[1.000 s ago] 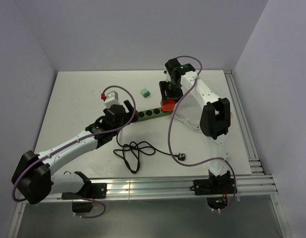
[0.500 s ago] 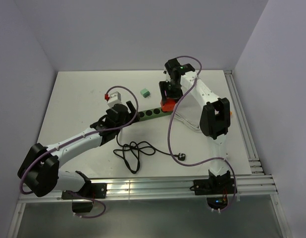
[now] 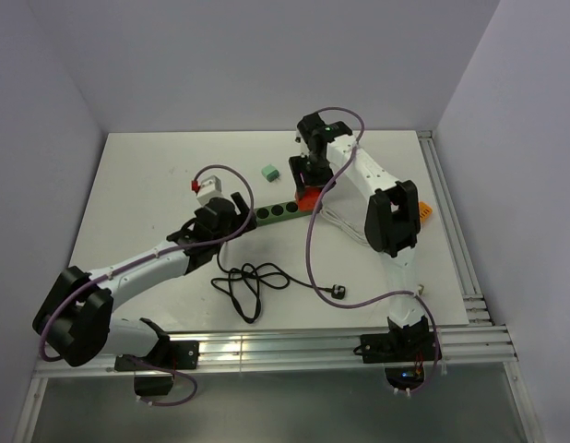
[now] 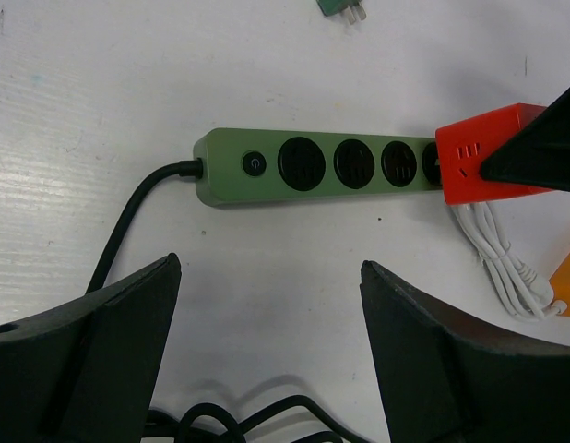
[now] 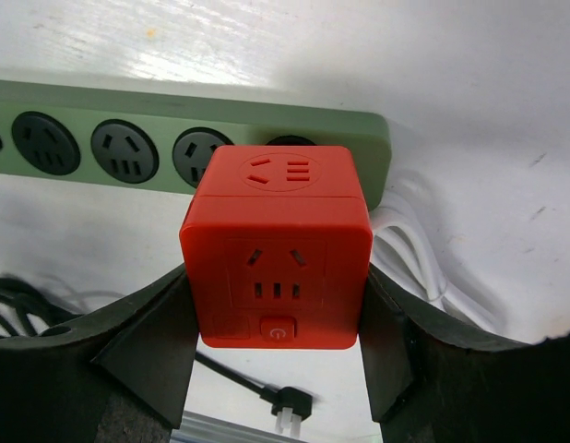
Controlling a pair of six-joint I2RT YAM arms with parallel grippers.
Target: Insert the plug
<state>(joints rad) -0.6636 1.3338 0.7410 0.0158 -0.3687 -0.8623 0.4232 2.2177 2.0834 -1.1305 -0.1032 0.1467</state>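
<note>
The right end effector (image 5: pixel 276 314) is clenched on the red cube plug (image 5: pixel 276 245), one finger against each side face. That leaves the cube's underside free to meet the strip. The cube sits over the last socket of the green power strip (image 5: pixel 100 120), near the centre of the right wrist view. A sliver of that socket shows past the cube's upper edge, so I cannot tell whether the prongs are seated. Its white cable (image 4: pixel 497 263) lies bunched on the counter (image 3: pixel 147 185) just beside the strip's end, at the lower right of the left wrist view.

The left end effector (image 4: pixel 267 323) is released, with its fingers spread wide and nothing between them. It hangs near the switch end of the strip, over the black cord (image 4: pixel 128 231). It is probably waiting there to steady the strip against the push.

As for receptacles, three sockets are bare and the fourth is covered by the cube. A small green plug (image 3: pixel 269 172) rests apart, above the strip in the top view.
</note>
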